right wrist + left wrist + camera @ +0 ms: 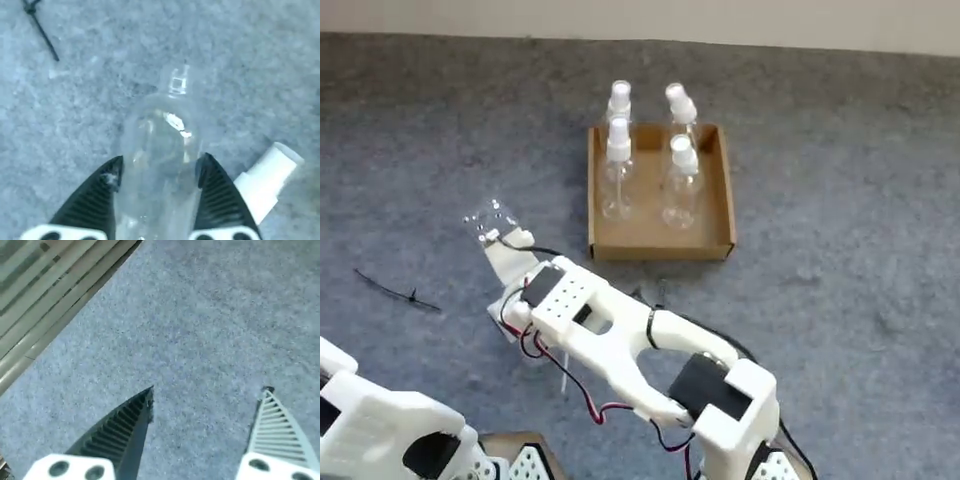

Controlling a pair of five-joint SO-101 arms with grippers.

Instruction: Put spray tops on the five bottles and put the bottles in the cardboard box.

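A clear bottle [160, 145] without a top lies on the grey carpet, and my right gripper [161, 159] is shut on it, one dark finger on each side of its body. From above, the same bottle [488, 222] is hidden under the right gripper [506, 250], left of the cardboard box [596, 190]. A loose white spray top [265, 177] lies on the carpet just beside one finger. Inside the box stand several bottles with white spray tops [618, 165]. My left gripper [209, 390] hangs open over bare carpet with nothing between its fingers.
A black zip tie [400, 292] lies on the carpet left of the right arm, also ahead of the bottle [40, 25]. The left arm's base [370, 420] sits at the near left corner. A slatted wall edge [50, 295] borders the carpet.
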